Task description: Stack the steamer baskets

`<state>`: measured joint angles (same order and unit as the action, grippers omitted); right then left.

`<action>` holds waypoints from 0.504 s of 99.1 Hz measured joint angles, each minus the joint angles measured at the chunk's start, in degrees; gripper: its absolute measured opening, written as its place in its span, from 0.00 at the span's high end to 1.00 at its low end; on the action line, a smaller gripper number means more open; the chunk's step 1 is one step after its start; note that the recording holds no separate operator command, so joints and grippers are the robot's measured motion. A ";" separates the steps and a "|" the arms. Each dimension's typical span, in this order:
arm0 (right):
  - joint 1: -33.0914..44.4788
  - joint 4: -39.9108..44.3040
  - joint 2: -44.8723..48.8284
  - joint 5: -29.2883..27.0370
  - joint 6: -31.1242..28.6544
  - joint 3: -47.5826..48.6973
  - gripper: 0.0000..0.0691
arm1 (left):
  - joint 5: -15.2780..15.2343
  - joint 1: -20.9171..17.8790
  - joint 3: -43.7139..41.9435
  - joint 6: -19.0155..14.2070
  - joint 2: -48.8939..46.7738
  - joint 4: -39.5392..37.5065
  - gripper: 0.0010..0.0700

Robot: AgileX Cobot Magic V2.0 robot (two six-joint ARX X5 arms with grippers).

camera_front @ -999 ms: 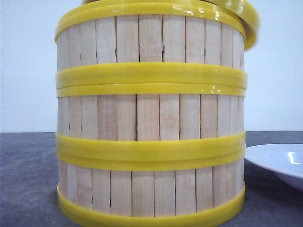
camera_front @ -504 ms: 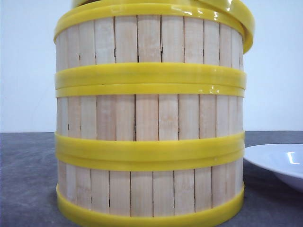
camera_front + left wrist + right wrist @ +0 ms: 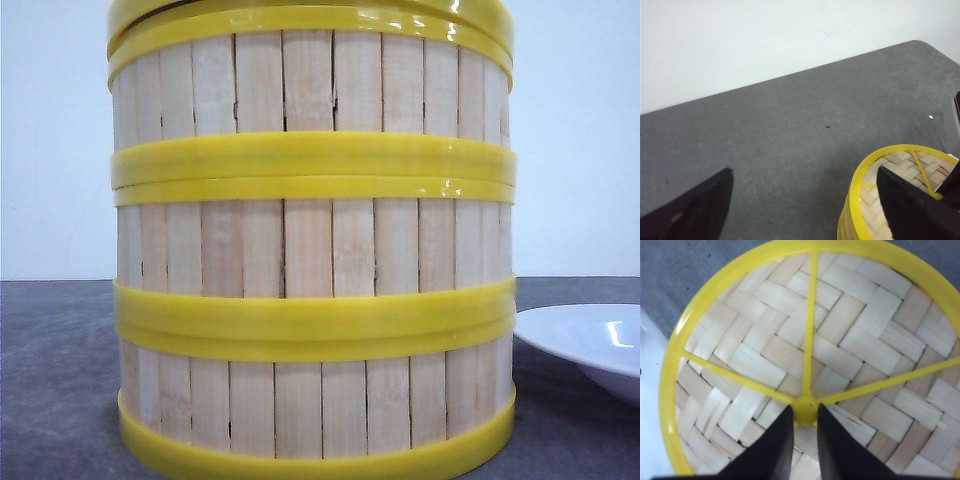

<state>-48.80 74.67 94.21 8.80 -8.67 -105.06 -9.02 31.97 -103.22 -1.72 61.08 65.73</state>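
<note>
Three steamer baskets stand stacked close in the front view: top, middle and bottom. On the stack lies the yellow-rimmed lid, with a thin dark gap under its left side. The right wrist view looks down on the lid's woven top. My right gripper is shut on the lid's yellow centre knob. My left gripper hangs open over bare table beside the stack, with the lid's rim near one finger. Neither gripper shows in the front view.
A white plate sits on the grey table just right of the stack; its edge shows in the right wrist view too. The table's far edge meets a white wall.
The lid hung off to the right of the top basket; it has moved left and now sits over the stack. The stack has shifted slightly left.
</note>
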 joint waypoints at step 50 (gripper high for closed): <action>-0.66 -0.46 0.00 1.16 -0.57 -0.17 0.59 | 0.02 0.00 0.00 -0.02 0.00 0.02 0.21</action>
<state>-49.45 74.22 94.21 9.96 -9.23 -105.23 -8.99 31.97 -103.22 -1.74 61.08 65.76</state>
